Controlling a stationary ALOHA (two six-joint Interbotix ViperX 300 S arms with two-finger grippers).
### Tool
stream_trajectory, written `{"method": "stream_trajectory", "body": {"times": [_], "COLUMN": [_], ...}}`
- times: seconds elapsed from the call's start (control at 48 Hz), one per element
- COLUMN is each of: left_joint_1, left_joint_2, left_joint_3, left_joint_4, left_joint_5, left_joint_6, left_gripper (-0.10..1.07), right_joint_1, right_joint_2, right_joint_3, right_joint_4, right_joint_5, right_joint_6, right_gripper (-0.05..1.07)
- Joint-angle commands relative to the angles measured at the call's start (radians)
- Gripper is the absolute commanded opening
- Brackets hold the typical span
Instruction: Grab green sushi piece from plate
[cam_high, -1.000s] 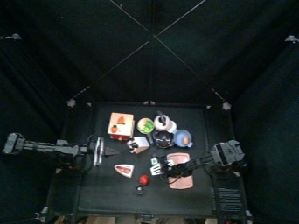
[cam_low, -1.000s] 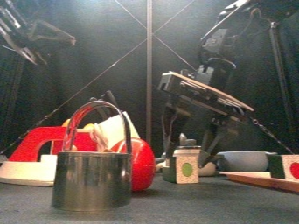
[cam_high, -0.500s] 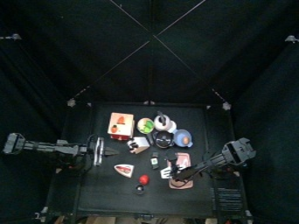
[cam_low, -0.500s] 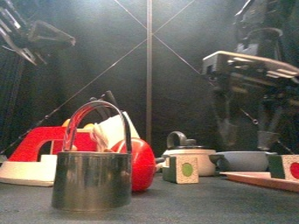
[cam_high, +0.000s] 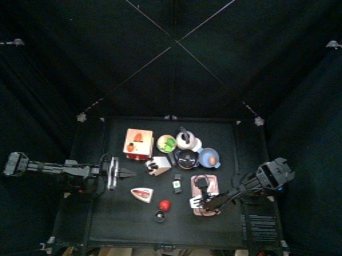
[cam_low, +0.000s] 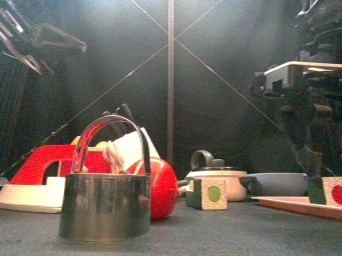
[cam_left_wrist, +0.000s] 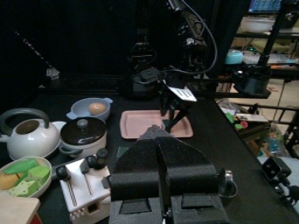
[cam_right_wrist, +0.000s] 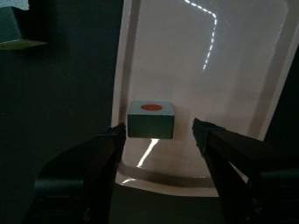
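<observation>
A: Right gripper, two black jaws, spread wide, nothing gripped between them yet. Hangs over the flat pinkish-tan rectangular plate.

B: And the sushi?

A: Small green cube with a red dot on top, lying on the plate toward its near end, already between the open jaw tips. No marked long axis, as far as I can tell.

B: Other arm?

A: Left gripper rests at the table's left, jaws together, well away. Right arm far nearer.

Black table carries the plate, a wooden box, dishes.
</observation>
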Motion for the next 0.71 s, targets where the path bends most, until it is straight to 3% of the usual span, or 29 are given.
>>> {"method": "stream_trajectory", "body": {"times": [0.0, 0.229, 0.688], "left_joint_1": [0.002, 0.002, 0.003], "left_joint_2": [0.005, 0.005, 0.005], "left_joint_3": [-0.012, -0.012, -0.009], "left_joint_4": [-0.002, -0.002, -0.002], "left_joint_5": [-0.005, -0.005, -0.005], "left_joint_6": [0.002, 0.002, 0.002], "left_gripper": [0.0, 0.0, 0.0], "right_joint_1": [-0.005, -0.021, -0.029], "right_joint_2": [-0.011, 0.012, 0.02], "right_joint_3": [-0.003, 0.015, 0.018], "right_joint_4": [-0.005, -0.014, -0.029], "right_joint_5": [-0.029, -0.1, -0.106], "right_joint_6": [0.002, 0.0, 0.0], "right_gripper": [0.94, 0.93, 0.87]}}
